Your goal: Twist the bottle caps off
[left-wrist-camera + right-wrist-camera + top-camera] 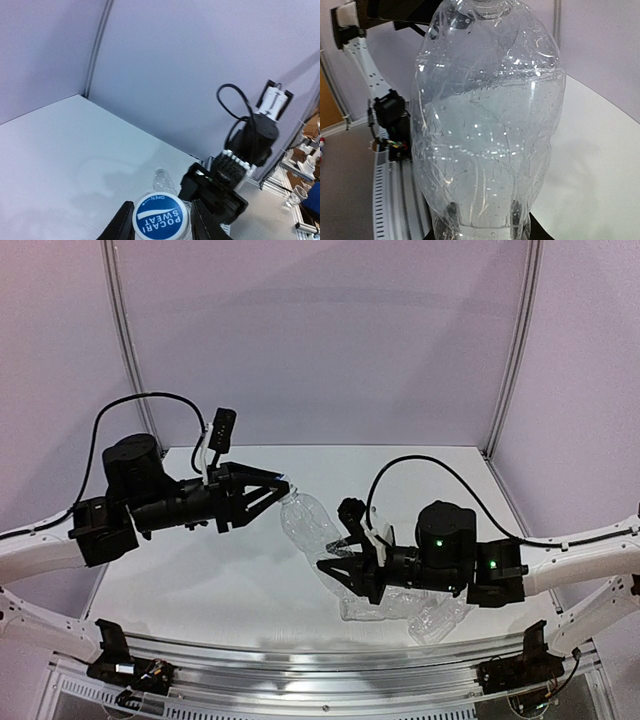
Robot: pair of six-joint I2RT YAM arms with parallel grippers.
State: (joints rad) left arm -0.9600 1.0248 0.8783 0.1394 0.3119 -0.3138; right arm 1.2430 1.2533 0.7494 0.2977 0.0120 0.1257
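A clear crinkled bottle [308,525] is held tilted in the air between both arms. My right gripper [345,575] is shut on its lower body. In the right wrist view the bottle [490,125] fills the frame and hides most of the right gripper [485,227]. My left gripper [277,488] is shut on the bottle cap [161,216], a white cap with a blue printed top. In the left wrist view the left gripper [161,222] has a finger pressed against each side of the cap. Two more clear bottles [375,606] [440,620] lie on the table under the right arm; their caps are not visible.
The white table [200,580] has walls at the back and sides and a metal rail [320,660] along its near edge. The right arm's black wrist [220,192] sits close behind the cap in the left wrist view.
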